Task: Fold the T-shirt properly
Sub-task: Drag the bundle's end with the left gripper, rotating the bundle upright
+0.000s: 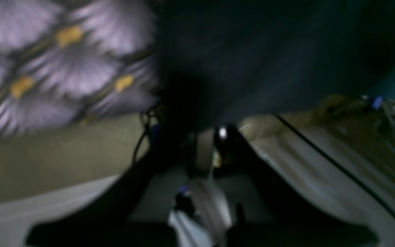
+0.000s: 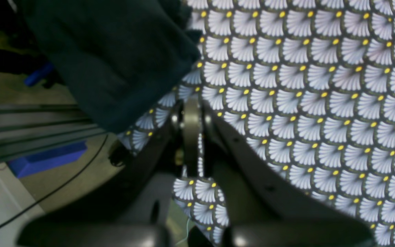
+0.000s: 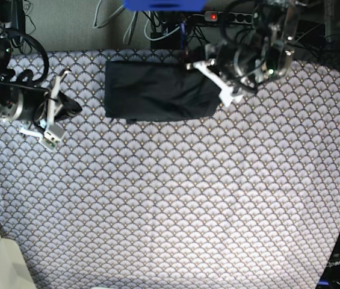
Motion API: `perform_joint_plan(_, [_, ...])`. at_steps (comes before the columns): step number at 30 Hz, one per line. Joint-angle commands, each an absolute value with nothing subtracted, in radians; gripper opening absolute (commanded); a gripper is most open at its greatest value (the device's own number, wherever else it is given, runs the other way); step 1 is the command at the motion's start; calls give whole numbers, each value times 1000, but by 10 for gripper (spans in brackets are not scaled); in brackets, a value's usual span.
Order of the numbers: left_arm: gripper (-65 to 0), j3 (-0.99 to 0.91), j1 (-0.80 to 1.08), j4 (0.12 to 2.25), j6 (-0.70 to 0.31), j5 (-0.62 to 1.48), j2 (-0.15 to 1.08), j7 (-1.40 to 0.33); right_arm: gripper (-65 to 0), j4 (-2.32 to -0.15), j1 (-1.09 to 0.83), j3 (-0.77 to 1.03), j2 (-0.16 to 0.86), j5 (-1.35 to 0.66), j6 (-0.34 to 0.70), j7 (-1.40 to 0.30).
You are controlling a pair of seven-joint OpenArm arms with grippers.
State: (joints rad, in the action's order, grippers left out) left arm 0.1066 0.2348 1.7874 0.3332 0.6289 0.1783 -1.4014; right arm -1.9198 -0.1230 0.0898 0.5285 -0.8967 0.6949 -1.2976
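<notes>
Shirt (image 3: 157, 91) first: it lies as a dark, roughly rectangular packet at the far edge of the counter (image 3: 176, 205), on the fan-patterned cloth (image 3: 218, 180) but for the end lifted at the left claw, and looks to me already folded, or nearly so. Beside the shirt's one short end, the left claw (image 3: 225, 90) sits just at the hem, pinched fully together; the wrist view is blurred, but it has cloth between its tips and holds that end up. Well off the shirt's other end hangs the right claw (image 3: 52, 129), also closed tight and with nothing in it, its wrist view showing only the shirt's corner beyond its tips and patterned cloth underneath. My worry is that left claw: with a bit of hem caught in it, any pull away would drag the top layer and undo the tidy edge, maybe slide the whole packet. The shirt also lies very close to the counter's far edge, so a nudge from that side could push part of it over.
</notes>
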Motion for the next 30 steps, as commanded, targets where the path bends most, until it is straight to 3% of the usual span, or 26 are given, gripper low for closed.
perform_joint_plan(1, [-650, 102, 222, 1785, 332, 615, 176, -1396, -650, -1933, -111, 99, 542, -909, 698, -1282])
perform_joint_plan(21, [-650, 93, -59, 1613, 332, 565, 44, -1396, -650, -1933, -111, 99, 542, -909, 698, -1280])
perform_joint_plan(26, [-650, 99, -137, 1469, 332, 578, 39, -1208, -650, -1933, -113, 96, 542, -909, 698, -1280])
perform_joint_plan(30, [-650, 94, -160, 1442, 332, 578, 44, -1202, -650, -1931, -114, 96, 542, -909, 698, -1279])
